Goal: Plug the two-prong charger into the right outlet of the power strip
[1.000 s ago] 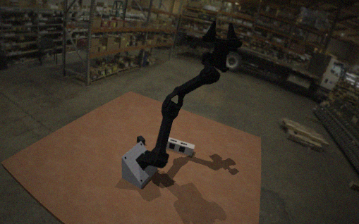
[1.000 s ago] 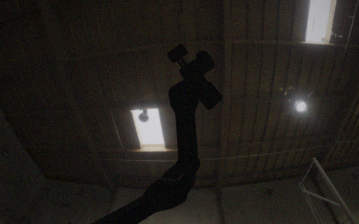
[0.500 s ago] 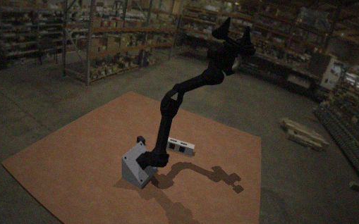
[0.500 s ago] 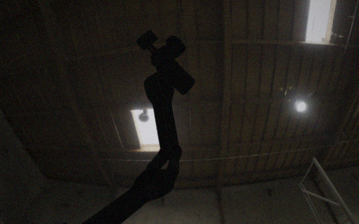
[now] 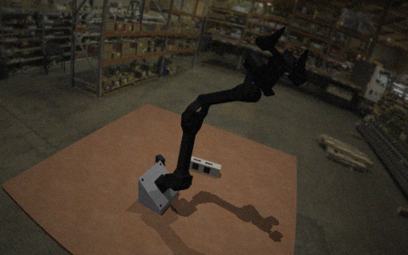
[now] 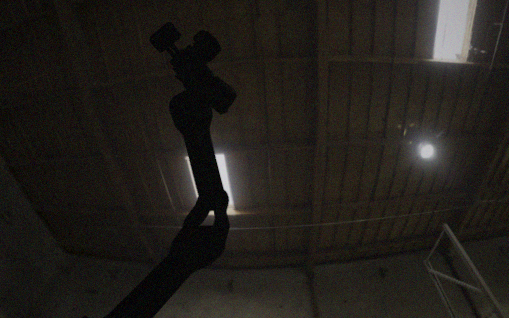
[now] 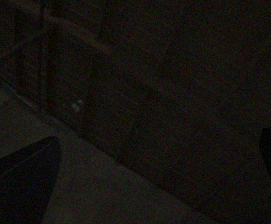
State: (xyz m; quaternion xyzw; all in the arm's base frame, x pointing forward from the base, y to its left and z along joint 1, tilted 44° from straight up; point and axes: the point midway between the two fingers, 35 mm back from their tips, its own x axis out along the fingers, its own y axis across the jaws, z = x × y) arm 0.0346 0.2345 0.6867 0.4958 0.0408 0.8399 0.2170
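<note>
The power strip (image 5: 214, 170) lies on the orange-brown mat just right of the arm's lower link in the top view. It has a white top with small dark marks and two dark squares on its grey front side. Its left end meets the arm in the picture and may be partly hidden. I cannot make out the charger in any view. My gripper (image 5: 296, 39) (image 6: 186, 40) (image 7: 163, 143) is open and empty. It is raised high above and far from the strip, with its fingers pointing up and away, and the wrist view shows only dark walls and ceiling.
The arm's grey wedge-shaped base (image 5: 147, 194) stands on the mat (image 5: 90, 160). A small dark thing (image 5: 160, 159) shows just behind the base; I cannot tell what it is. The arm's shadow falls on the mat's right part. Warehouse shelves stand far behind.
</note>
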